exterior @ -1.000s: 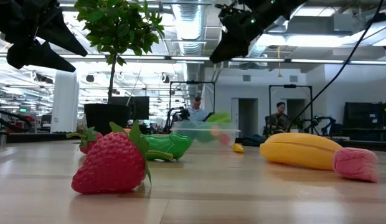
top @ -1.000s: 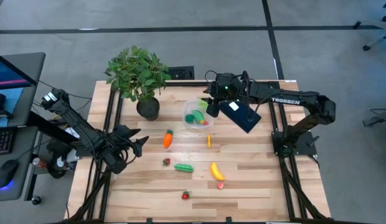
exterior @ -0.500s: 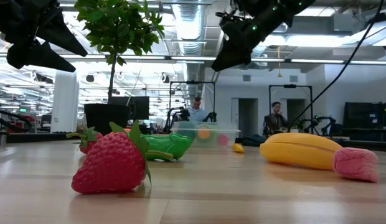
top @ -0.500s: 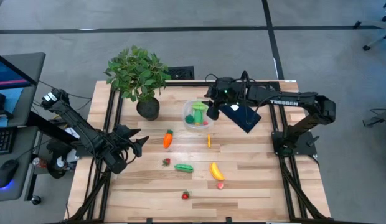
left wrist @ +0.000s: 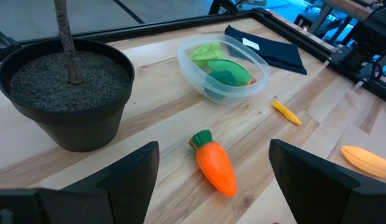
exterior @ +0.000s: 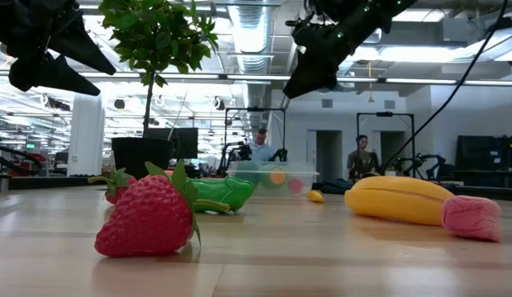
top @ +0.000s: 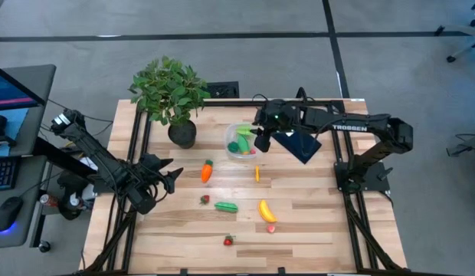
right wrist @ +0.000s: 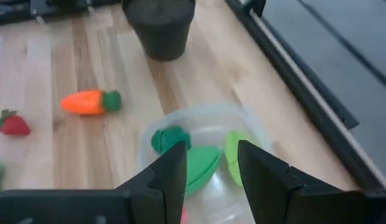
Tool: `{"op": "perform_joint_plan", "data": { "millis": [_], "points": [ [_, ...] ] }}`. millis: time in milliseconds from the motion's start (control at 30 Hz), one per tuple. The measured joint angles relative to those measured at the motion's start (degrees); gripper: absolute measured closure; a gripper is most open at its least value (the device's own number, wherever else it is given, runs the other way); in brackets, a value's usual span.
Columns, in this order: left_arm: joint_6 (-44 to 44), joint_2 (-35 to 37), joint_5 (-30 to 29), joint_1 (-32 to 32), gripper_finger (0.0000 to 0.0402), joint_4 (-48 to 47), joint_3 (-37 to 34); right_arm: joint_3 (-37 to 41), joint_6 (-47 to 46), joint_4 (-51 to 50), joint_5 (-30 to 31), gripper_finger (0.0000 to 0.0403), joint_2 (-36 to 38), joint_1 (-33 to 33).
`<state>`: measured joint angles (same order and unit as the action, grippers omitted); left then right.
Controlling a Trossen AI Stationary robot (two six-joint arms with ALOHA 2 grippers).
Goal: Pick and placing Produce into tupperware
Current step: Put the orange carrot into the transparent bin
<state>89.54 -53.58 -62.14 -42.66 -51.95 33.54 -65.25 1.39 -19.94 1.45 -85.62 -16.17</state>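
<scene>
The clear round tupperware [top: 243, 142] stands on the table's far half with several green pieces [right wrist: 202, 160] in it. My right gripper [right wrist: 211, 174] hangs part open well above its right rim [top: 262, 139] and holds nothing. The orange carrot [top: 207, 171], a green piece [top: 226, 206], the yellow banana [top: 266, 210], a pink piece [top: 271, 228], a small yellow piece [top: 257, 175] and two strawberries [top: 204, 200] [top: 228, 241] lie flat on the wood. My left gripper [top: 169, 178] waits open in the air at the table's left, with the carrot [left wrist: 215, 165] in front of it.
A leafy potted plant [top: 170, 92] in a dark pot [top: 182, 135] stands left of the tupperware. A flat black rectangle [top: 299, 143] lies to the tupperware's right, under the right arm. People sit in the room beyond the table [exterior: 365, 157].
A green piece that was blurred in the air just above the tupperware's rim now lies inside it. My right gripper stays part open over the tupperware and has dropped a little toward it. The left arm has kept still.
</scene>
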Motion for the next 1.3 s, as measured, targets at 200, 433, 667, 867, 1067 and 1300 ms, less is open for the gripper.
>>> {"op": "perform_joint_plan", "data": {
  "millis": [200,433,667,867,1067,1300],
  "points": [
    [-5.8,0.0,2.8,0.0,0.0107,4.1,0.0,0.0,-5.0,-6.1,-0.1,0.0269,0.0,3.2],
    [-14.7,0.0,4.5,0.0,0.0107,9.9,0.0,0.0,-12.1,-16.5,-0.1,0.0269,0.0,10.1],
    [-13.4,0.0,1.9,0.0,0.0107,8.5,0.0,0.0,-20.7,-26.7,-0.1,0.0269,0.0,19.4],
    [-12.0,0.0,1.7,0.0,0.0107,7.9,0.0,0.0,-31.9,-33.3,0.1,0.0269,0.0,26.2],
    [-7.6,0.0,2.3,0.0,0.0107,8.3,0.0,0.0,-41.5,-42.3,0.2,0.0269,0.0,33.2],
    [-7.6,0.0,2.3,0.0,0.0107,8.3,0.0,0.0,-54.1,-46.8,4.0,0.0269,0.0,42.6]
  ]
}}
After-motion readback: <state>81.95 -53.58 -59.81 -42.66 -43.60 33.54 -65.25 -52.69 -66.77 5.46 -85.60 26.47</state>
